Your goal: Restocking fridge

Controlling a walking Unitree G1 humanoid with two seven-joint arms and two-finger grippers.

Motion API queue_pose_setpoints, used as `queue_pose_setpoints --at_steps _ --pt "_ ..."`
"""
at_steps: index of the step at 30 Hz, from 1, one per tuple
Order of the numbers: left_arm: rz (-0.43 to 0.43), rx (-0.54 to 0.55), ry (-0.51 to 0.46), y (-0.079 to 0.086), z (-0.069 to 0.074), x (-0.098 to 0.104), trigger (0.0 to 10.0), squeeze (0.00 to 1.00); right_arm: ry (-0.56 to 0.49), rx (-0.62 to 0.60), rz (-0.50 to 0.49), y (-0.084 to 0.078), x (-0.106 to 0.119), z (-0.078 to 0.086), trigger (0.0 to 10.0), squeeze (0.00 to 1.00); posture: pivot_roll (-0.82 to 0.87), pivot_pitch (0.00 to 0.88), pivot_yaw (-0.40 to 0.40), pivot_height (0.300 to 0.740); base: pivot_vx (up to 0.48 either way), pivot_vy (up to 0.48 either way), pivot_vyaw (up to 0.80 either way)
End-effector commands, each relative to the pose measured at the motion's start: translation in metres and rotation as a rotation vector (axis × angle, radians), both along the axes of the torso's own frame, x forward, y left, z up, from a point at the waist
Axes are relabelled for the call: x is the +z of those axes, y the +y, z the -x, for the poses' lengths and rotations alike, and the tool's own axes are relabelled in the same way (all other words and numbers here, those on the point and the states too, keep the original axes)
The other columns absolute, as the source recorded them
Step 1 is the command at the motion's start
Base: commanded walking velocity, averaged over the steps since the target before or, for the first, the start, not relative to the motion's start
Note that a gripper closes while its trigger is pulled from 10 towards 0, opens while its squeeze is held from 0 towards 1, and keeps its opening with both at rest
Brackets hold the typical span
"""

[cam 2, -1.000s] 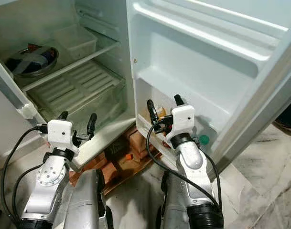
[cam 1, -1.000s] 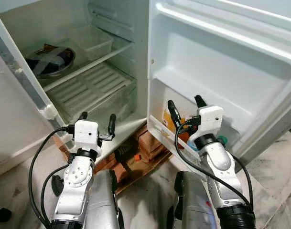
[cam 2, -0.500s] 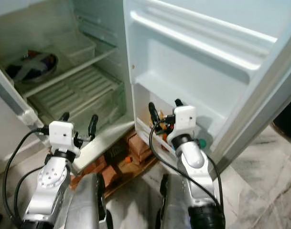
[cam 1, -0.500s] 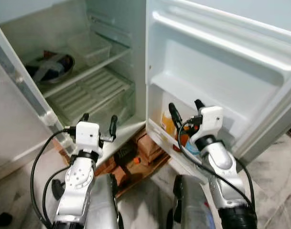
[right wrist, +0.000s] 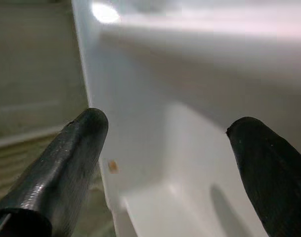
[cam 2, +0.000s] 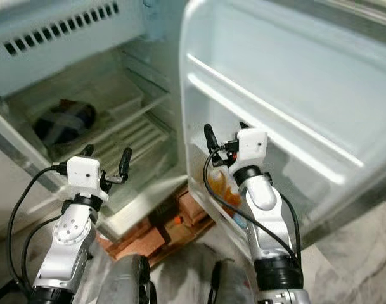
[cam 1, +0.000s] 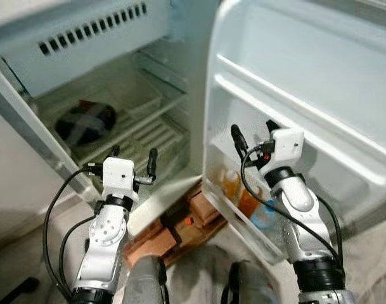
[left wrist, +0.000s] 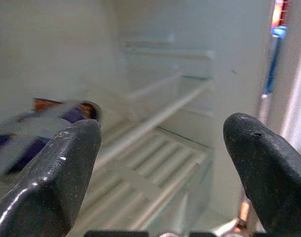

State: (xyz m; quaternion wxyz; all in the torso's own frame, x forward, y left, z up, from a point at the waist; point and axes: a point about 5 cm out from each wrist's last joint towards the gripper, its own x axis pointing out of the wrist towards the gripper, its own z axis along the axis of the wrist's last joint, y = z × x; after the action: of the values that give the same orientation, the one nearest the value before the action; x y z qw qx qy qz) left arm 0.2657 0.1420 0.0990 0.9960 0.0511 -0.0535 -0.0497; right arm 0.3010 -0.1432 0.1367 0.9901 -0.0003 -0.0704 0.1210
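The whole picture is shifted against the one of half a second ago: the vented panel at the top of the fridge [cam 1: 85, 47] is now seen, and the upper ledges of the open door [cam 1: 319, 82] fill the right side. This is taken as a tilt or rise of the head camera, not as a move of the things.

The right pincer [cam 1: 253, 134] is held wide and empty in front of the door's inner wall, above the door's lowest bin [cam 1: 243, 212]; against the earlier picture it appears raised relative to that bin. In the bin, orange bottles [cam 1: 234, 187] and a bluish one beside them are stocked.

The left pincer [cam 1: 130, 158] is likewise spread wide and holds nothing, hovering before the wire shelf [cam 1: 148, 130]. On the shelf above, a dark covered bowl [cam 1: 85, 123] is seen, with a clear tub [cam 1: 139, 95] just beside it.

Since no item is carried, a placement into the door bin is judged finished, or a fresh item is yet to be fetched.
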Motion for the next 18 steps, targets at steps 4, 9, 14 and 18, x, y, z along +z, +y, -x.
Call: queue_pose_setpoints --at_steps 4,9,14,18 --pt "-0.011 0.013 0.022 0.001 0.001 -0.005 10.0 0.0 0.06 0.037 0.003 0.007 -0.011 0.004 10.0 0.0 0.11 0.04 0.008 0.714 0.0 0.0 0.0" --pt "-0.031 0.032 0.037 0.002 -0.001 -0.007 10.0 0.0 0.106 0.043 0.041 0.005 -0.02 0.005 10.0 0.0 0.11 0.039 0.008 0.714 0.0 0.0 0.0" --pt "-0.029 0.025 0.032 0.0 -0.003 -0.006 10.0 0.0 0.116 0.05 0.028 0.006 -0.021 0.005 10.0 0.0 0.11 0.038 0.008 0.714 0.0 0.0 0.0" --pt "-0.03 0.025 0.031 -0.002 -0.004 -0.005 10.0 0.0 0.126 0.079 0.026 0.012 -0.023 0.006 10.0 0.0 0.11 0.038 0.008 0.714 0.0 -0.319 0.0"
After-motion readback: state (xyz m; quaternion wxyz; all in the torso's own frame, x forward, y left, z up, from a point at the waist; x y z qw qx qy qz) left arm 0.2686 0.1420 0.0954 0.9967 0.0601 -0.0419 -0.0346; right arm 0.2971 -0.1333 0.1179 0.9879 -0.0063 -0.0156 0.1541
